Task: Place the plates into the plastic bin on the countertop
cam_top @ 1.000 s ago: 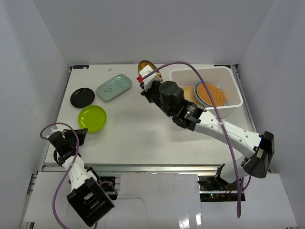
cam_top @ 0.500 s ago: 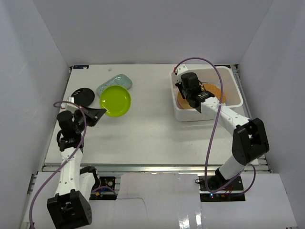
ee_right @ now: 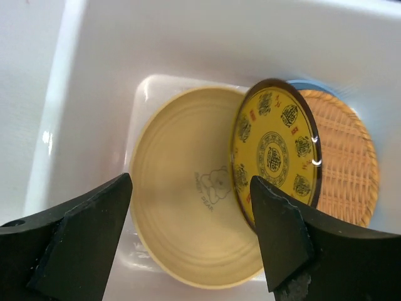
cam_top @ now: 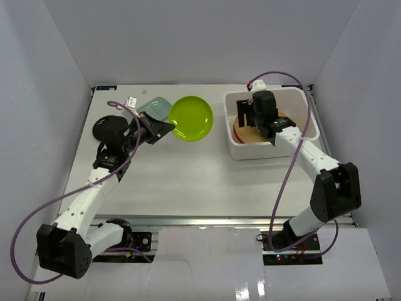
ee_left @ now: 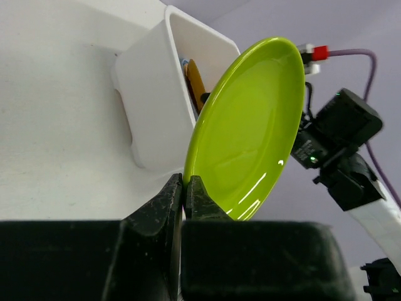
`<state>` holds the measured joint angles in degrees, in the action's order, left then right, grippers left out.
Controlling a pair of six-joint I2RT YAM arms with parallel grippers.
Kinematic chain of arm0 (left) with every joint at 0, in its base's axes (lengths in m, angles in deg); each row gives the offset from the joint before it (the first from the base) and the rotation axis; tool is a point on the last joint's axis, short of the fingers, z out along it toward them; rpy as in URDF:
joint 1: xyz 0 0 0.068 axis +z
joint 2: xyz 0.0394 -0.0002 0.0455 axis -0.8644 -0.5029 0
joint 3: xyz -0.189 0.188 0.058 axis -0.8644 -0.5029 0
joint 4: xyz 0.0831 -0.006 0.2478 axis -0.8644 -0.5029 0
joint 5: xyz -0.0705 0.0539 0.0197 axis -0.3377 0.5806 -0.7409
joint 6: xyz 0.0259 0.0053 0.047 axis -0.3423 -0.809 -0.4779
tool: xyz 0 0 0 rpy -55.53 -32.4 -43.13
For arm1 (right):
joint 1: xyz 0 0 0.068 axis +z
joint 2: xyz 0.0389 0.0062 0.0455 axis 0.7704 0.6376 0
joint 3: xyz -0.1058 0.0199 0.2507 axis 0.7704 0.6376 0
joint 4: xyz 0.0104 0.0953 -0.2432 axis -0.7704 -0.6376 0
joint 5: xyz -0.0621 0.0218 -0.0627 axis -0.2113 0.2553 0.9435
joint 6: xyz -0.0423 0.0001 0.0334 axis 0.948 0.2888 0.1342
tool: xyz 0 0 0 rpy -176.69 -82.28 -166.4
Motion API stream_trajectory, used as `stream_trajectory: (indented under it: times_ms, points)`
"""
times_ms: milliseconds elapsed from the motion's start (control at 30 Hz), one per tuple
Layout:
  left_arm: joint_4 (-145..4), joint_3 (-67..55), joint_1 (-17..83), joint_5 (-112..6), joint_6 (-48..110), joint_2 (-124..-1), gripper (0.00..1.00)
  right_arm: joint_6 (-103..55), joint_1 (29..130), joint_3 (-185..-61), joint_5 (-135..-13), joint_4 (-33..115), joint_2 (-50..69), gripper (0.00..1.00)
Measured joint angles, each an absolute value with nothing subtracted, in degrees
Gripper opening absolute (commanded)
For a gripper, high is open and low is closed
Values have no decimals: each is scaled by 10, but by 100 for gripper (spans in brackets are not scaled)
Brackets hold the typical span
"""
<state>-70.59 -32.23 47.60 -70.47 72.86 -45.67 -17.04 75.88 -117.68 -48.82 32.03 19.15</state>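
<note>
My left gripper [cam_top: 164, 128] [ee_left: 185, 188] is shut on the rim of the lime green plate [cam_top: 191, 118] [ee_left: 250, 125], held roughly level above the countertop [cam_top: 188, 169], just left of the plastic bin [cam_top: 233, 150] [ee_left: 150, 94]. My right gripper [cam_top: 248, 118] [ee_right: 191, 185] hangs open inside the bin [ee_right: 188, 37], with nothing between its fingers. Below it lies a tan plate [ee_right: 182, 219]. A small yellow-and-dark patterned plate [ee_right: 276, 157] leans tilted over it, against a woven-look orange plate [ee_right: 344, 163]. A blue rim [ee_right: 313, 86] peeks out behind.
A mint-green dotted plate [cam_top: 155, 106] lies at the back of the countertop, partly behind my left gripper. A black plate [cam_top: 103, 128] sits beside it, mostly covered by my left arm. White walls close in the left, back and right sides.
My right gripper carried the yellow patterned plate into the bin and opened, letting it go. My left gripper took the lime plate off the countertop and moved it right, toward the bin.
</note>
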Motion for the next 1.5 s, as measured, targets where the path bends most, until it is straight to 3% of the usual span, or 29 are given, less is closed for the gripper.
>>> stream_trajectory:
  times_ms: [133,200,233,267,500,833,867,900,967,1000,1100,1267,1400,1500]
  points:
    - [-703,-246,384,-653,712,-538,0,-222,721,-1177,-503,312,94,76]
    - [-699,-192,333,-621,697,-596,0,-248,700,-1177,-500,315,28,46]
    - [-699,-167,315,-612,692,-621,0,-265,691,-1174,-499,320,-7,16]
    - [-697,-140,297,-604,686,-651,0,-277,682,-1168,-497,329,-41,8]
    - [-711,66,217,-529,644,-876,0,-349,664,-1136,-528,366,-217,8]
    - [-831,408,162,-470,610,-1182,0,-386,664,-1062,-625,380,-233,11]
    - [-842,424,158,-470,609,-1200,7,-387,664,-1055,-626,378,-234,12]
    - [-851,434,155,-470,608,-1212,32,-387,664,-1050,-627,376,-236,12]
    - [-868,436,153,-470,601,-1220,59,-386,664,-1046,-626,373,-242,13]
    - [-878,436,153,-470,599,-1221,77,-386,664,-1046,-626,372,-246,13]
    - [-882,436,153,-468,583,-1214,90,-386,664,-1045,-625,374,-263,15]
    - [-882,382,164,-442,552,-1131,92,-386,664,-1039,-657,389,-267,20]
    - [-834,157,233,-428,546,-914,91,-395,664,-1015,-708,404,-257,23]
    - [-778,-22,372,-430,572,-724,90,-408,669,-988,-744,426,-244,24]
